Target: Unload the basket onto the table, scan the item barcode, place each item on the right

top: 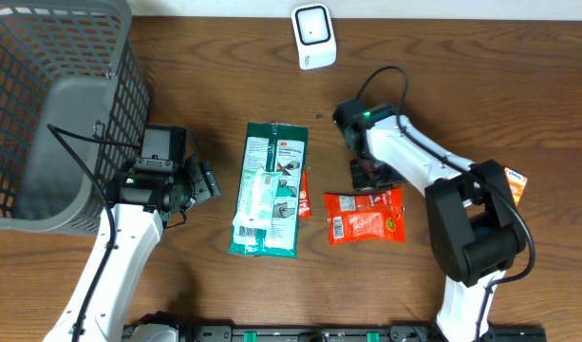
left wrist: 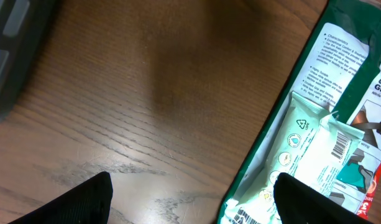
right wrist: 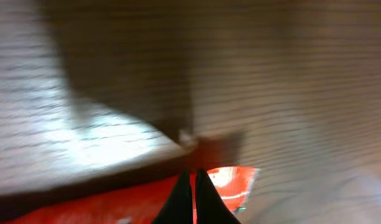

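Observation:
A red snack packet [top: 365, 215] lies flat on the wooden table right of centre. My right gripper [top: 371, 178] is shut, and its tips sit at the packet's top edge. In the right wrist view the closed fingers [right wrist: 194, 180] point over the blurred red packet [right wrist: 115, 205]; I cannot tell whether they pinch it. A green glove package [top: 270, 190] lies at centre with a pale wipes pack [left wrist: 314, 149] on top, its barcode [left wrist: 342, 146] facing up. My left gripper [top: 207, 180] stands open just left of it; its right fingertip [left wrist: 302, 202] overlaps the package edge. A white scanner [top: 312, 36] stands at the back.
A grey mesh basket [top: 53, 114] fills the back left corner, right beside the left arm. An orange item [top: 515, 183] shows behind the right arm's base. A small red packet [top: 304, 193] peeks from under the green package's right edge.

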{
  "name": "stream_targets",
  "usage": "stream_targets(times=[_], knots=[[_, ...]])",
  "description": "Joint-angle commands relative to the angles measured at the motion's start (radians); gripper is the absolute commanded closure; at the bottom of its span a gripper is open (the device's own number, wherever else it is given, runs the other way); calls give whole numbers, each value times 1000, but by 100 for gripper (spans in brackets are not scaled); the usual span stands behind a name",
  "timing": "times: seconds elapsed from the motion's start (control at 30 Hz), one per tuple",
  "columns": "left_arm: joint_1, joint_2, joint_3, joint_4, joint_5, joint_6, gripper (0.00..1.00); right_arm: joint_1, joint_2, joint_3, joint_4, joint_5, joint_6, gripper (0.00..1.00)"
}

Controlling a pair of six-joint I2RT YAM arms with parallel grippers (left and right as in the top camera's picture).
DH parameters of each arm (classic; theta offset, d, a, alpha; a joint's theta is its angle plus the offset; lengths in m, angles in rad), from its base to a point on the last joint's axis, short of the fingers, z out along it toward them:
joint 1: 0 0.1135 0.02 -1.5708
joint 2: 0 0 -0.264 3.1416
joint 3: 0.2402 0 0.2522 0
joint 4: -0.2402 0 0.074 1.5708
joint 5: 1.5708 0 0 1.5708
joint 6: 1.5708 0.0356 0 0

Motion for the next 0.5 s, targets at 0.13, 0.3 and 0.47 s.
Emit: stream_targets(times=[0.13,0.3,0.47], knots=[[4,2,1,1,-9,-3,16,-7,-98,104,-40,-229,-194,99],[4,2,1,1,-9,-3,16,30,-196,110,-76,-449,-261,99],[4,2,1,1,-9,-3,16,101,-197,82,-133,-449,-259,99]])
